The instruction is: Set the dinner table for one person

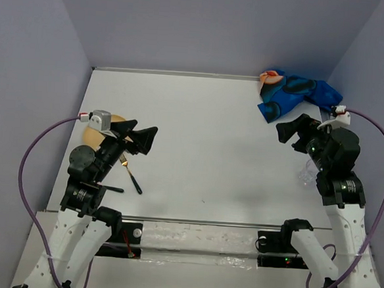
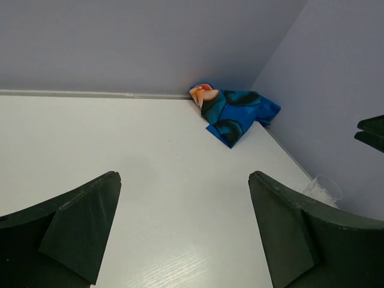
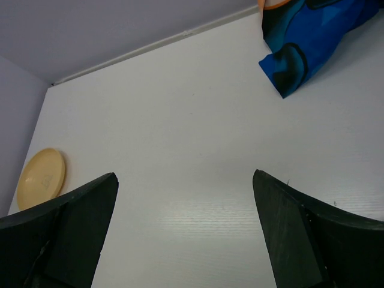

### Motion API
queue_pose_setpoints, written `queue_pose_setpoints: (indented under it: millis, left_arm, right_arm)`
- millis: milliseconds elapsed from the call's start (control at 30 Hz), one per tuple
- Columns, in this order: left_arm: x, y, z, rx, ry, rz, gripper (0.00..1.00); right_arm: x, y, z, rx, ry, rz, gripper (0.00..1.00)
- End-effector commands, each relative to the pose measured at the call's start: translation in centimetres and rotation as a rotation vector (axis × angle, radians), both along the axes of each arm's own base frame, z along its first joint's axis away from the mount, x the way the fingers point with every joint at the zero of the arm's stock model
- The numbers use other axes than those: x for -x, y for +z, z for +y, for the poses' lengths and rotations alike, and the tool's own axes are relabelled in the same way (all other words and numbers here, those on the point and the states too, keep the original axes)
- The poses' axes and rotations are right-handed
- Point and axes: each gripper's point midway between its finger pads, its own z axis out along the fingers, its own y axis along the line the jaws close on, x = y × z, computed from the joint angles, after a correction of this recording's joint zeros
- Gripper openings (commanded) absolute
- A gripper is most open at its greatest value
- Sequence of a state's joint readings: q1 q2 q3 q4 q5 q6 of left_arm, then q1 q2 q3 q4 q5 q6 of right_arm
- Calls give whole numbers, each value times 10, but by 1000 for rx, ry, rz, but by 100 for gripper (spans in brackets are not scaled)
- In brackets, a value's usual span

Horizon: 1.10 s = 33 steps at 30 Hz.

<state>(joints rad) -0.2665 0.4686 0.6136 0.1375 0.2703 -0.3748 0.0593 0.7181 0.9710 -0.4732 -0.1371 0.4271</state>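
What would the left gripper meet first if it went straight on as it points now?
Probably the bare dinner table, as the left gripper tilts slightly down. The blue cloth and clear glass lie right of that line; depth is unclear.

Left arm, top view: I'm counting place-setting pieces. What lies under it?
A yellow plate shows partly beneath it, with a black-handled fork alongside and another black handle poking out. That utensil's head and much of the plate are covered.

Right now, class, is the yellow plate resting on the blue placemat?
No, the yellow plate lies near the left edge of the dinner table, while the crumpled blue placemat sits in its far right corner.
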Motion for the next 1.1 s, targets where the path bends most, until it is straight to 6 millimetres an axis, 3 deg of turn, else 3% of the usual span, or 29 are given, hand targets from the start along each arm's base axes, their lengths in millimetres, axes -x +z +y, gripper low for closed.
queue_pose_setpoints:
  millis: [0, 133, 200, 267, 300, 367, 400, 433, 500, 533, 567, 600, 633, 700, 733, 767, 833, 933, 967, 1033, 1067]
  left_arm:
    - [-6, 17, 3, 5, 21, 19, 99]
    - [-8, 14, 3, 63, 35, 51, 99]
    - [-10, 12, -2, 62, 22, 71, 99]
    - [-17, -6, -7, 11, 23, 145, 99]
    - [-27, -20, -8, -25, 40, 196, 99]
    - [-31, -26, -9, -107, 42, 209, 99]
    - [-31, -23, -15, -127, 15, 200, 99]
    - [-31, -22, -14, -135, 20, 191, 99]
    - [-28, -19, -16, -163, 21, 166, 99]
    - [-26, -21, -18, -176, 15, 164, 99]
    - [-25, -23, -19, -179, 10, 165, 99]
    - [-25, -27, -18, -184, 16, 172, 99]
    - [-26, -29, -18, -183, 20, 174, 99]
    - [-26, -34, -21, -183, 3, 185, 99]
    - [-28, -36, -23, -185, -2, 194, 99]
    - [-28, -39, -24, -190, -9, 200, 99]
    - [-31, -43, -24, -200, -5, 212, 99]
    - [-32, -46, -22, -204, 7, 219, 99]
    - [-32, -47, -22, -206, 7, 220, 99]
    - [-33, -47, -21, -207, 16, 217, 97]
    - [-34, -48, -21, -207, 18, 218, 95]
  right_arm:
    - [-17, 12, -6, -15, -41, -61, 99]
    - [-40, -2, -10, -4, -72, -47, 91]
    - [-62, -14, -18, 19, -119, -38, 70]
    - [-79, -26, -25, 56, -152, -18, 49]
    - [-94, -44, -30, 79, -175, 35, 39]
    - [-113, -43, -29, 94, -168, 51, 28]
    - [-129, -63, -28, 105, -165, 108, 26]
    - [-141, -55, -28, 108, -169, 98, 26]
    - [-159, -63, -27, 121, -178, 121, 26]
    - [-182, -92, -24, 151, -175, 188, 32]
    - [-187, -80, -26, 157, -186, 160, 32]
    - [-195, -85, -23, 173, -185, 172, 35]
    - [-212, -97, -24, 199, -206, 196, 43]
    - [-225, -110, -32, 234, -245, 231, 60]
    - [-234, -132, -42, 271, -294, 283, 64]
    - [-242, -128, -46, 282, -323, 282, 67]
    - [-250, -149, -57, 320, -382, 326, 74]
    - [-262, -161, -67, 360, -435, 346, 79]
    - [-264, -176, -76, 381, -461, 378, 80]
    - [-272, -179, -86, 373, -476, 381, 84]
    - [-274, -193, -88, 375, -467, 409, 87]
